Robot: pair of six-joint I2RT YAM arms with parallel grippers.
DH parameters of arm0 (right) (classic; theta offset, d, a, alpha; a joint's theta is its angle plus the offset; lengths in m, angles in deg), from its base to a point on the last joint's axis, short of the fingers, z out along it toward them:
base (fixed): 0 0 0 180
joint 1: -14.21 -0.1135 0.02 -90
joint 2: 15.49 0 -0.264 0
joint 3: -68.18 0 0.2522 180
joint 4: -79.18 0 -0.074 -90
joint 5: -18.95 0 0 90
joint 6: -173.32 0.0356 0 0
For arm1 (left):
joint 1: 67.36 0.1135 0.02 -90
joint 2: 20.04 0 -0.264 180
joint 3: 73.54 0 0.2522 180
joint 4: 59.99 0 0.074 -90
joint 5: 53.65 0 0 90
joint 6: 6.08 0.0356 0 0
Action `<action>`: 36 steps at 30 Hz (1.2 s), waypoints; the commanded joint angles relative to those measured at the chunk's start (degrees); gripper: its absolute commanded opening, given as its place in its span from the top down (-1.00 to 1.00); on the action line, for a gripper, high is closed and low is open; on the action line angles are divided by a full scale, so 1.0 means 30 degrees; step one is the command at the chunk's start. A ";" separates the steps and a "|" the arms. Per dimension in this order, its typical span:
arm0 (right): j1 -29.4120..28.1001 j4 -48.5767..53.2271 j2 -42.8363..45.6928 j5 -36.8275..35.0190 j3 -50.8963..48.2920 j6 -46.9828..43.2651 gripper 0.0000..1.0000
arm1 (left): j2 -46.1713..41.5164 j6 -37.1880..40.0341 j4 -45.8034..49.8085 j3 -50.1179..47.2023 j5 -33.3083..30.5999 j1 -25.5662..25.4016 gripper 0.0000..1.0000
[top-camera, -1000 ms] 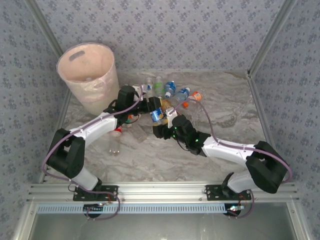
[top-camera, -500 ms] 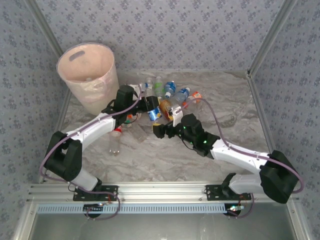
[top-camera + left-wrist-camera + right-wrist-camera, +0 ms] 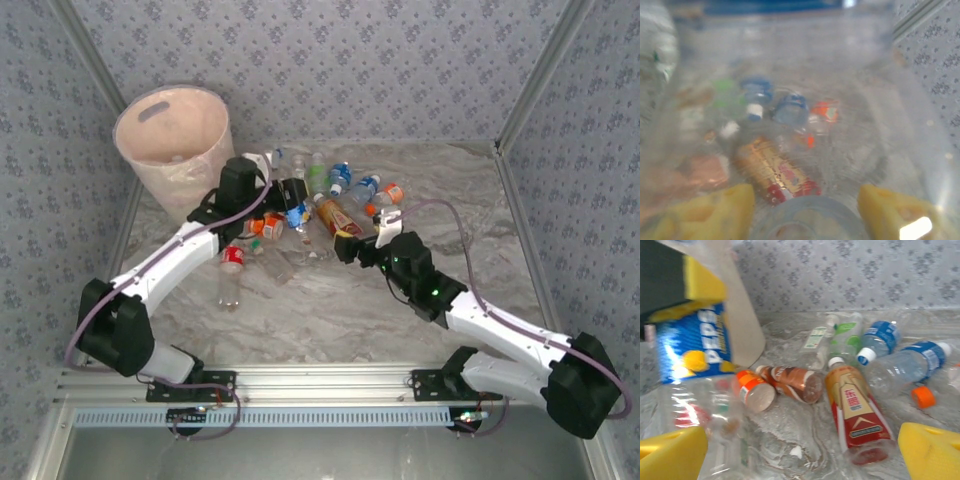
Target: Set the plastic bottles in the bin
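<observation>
Marbled bench [image 3: 300, 300], patterned walls. Pale pink bin [image 3: 175, 150] stands far left. Left gripper [image 3: 293, 195] jaws clamp a clear, blue-labelled Pepsi bottle [image 3: 692, 347] right of it. Other bottles [image 3: 345, 190], with coloured labels and caps, lie clustered mid-bench. Right gripper [image 3: 345, 246] jaws wide apart, empty.

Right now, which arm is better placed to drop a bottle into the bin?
Left. The left hand grips the blue-label bottle close to the bin; the right hand is open, empty and farther from it.
</observation>
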 commanded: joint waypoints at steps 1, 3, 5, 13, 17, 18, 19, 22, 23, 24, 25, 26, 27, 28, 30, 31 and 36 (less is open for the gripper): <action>0.0837 0.0750 0.0580 -0.0722 0.0031 0.1531 -1.00 | -0.1513 0.2672 0.1527 0.2116 -0.1876 0.0163 -0.11; 0.1402 0.0664 0.0718 -0.0427 -0.0148 0.1971 -1.00 | -0.1781 0.3874 0.2185 0.3269 -0.2935 0.0195 -0.12; 0.1851 0.0454 0.0771 -0.0107 -0.0312 0.2345 -1.00 | -0.1859 0.4887 0.2714 0.4349 -0.4081 0.0254 -0.12; 0.3315 0.0470 0.0714 0.1474 -0.0406 0.3868 -1.00 | -0.1779 0.7731 0.1376 0.7158 -0.8442 0.1095 -0.12; 0.3871 -0.0127 0.0908 0.2695 -0.0783 0.4256 -1.00 | -0.1409 0.8986 0.0518 0.8347 -0.9513 0.1859 -0.13; 0.3960 -0.0206 0.0963 0.2615 -0.0910 0.4430 -1.00 | -0.1284 0.9475 0.0082 0.8476 -1.0065 0.2001 -0.15; 0.4025 -0.0283 0.1004 0.2500 -0.0979 0.4575 -1.00 | -0.1155 0.9970 -0.0466 0.8484 -1.0748 0.2130 -0.16; 0.4166 -0.0627 0.1104 0.2086 -0.1231 0.4925 -1.00 | -0.0534 1.1590 -0.2185 0.8514 -1.1952 0.2671 -0.16; 0.4187 -0.0698 0.1119 0.2062 -0.1236 0.4984 -1.00 | -0.0277 1.1992 -0.2689 0.8556 -1.2222 0.2884 -0.16; 0.4246 -0.0749 0.1120 0.2091 -0.1236 0.5034 -1.00 | 0.0009 1.2292 -0.3226 0.8600 -1.2439 0.3207 -0.17; 0.4248 -0.0778 0.1118 0.2152 -0.1205 0.5027 -1.00 | 0.0335 1.2445 -0.3726 0.8652 -1.2512 0.3558 -0.16; 0.4257 -0.0779 0.1110 0.2181 -0.1175 0.5020 -1.00 | 0.0632 1.2508 -0.4027 0.8753 -1.2531 0.3934 -0.16; 0.4272 -0.0725 0.1099 0.2218 -0.1134 0.5045 -1.00 | 0.1043 1.2563 -0.4274 0.8936 -1.2567 0.4328 -0.16; 0.4257 -0.0664 0.1124 0.2304 -0.1119 0.5028 -1.00 | 0.1439 1.2666 -0.4489 0.9163 -1.2711 0.4740 -0.16; 0.4258 -0.0533 0.1178 0.2425 -0.1055 0.5040 -1.00 | 0.2193 1.2659 -0.4604 0.9654 -1.2888 0.5483 -0.16; 0.4279 -0.0462 0.1207 0.2453 -0.1057 0.5021 -1.00 | 0.2553 1.2510 -0.4550 0.9919 -1.2913 0.5880 -0.16; 0.4257 -0.0238 0.1303 0.2458 -0.1053 0.5053 -1.00 | 0.4059 1.1495 -0.4320 1.0530 -1.2608 0.7380 -0.15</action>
